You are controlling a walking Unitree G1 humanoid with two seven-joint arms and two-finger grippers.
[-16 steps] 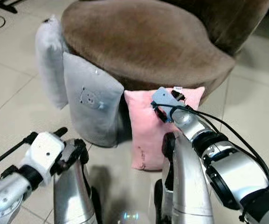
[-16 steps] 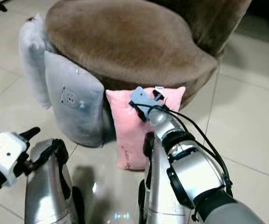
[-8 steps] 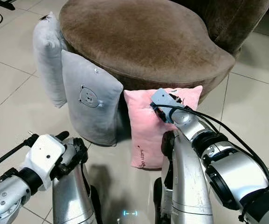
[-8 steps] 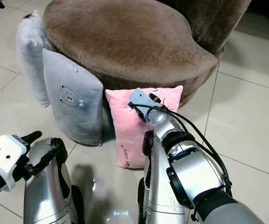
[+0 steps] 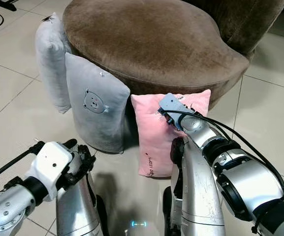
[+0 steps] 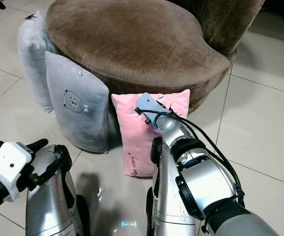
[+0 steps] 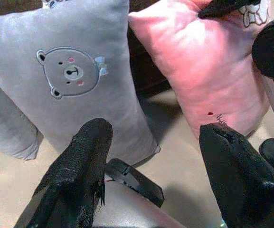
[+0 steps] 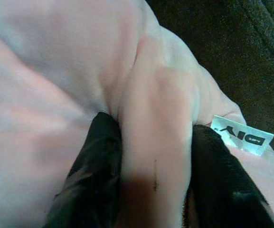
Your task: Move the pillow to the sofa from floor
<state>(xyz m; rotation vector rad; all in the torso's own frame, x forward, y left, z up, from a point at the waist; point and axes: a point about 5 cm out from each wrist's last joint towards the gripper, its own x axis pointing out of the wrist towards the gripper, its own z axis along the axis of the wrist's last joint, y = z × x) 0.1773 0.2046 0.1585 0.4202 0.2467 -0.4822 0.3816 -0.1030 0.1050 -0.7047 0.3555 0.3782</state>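
Right gripper (image 8: 151, 156) jaws still pinch the pink pillow (image 5: 154, 140), not yet lifted; left gripper (image 7: 151, 156) spread.

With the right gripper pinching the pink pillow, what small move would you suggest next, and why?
Probably lift straight up. The right gripper has a fold of the soft pink pillow squeezed between its fingers, yet the pillow stands on the tiled floor, leaning against the round brown plush sofa.

Bare floor (image 5: 14, 93) left of grey pillows (image 5: 95, 105)
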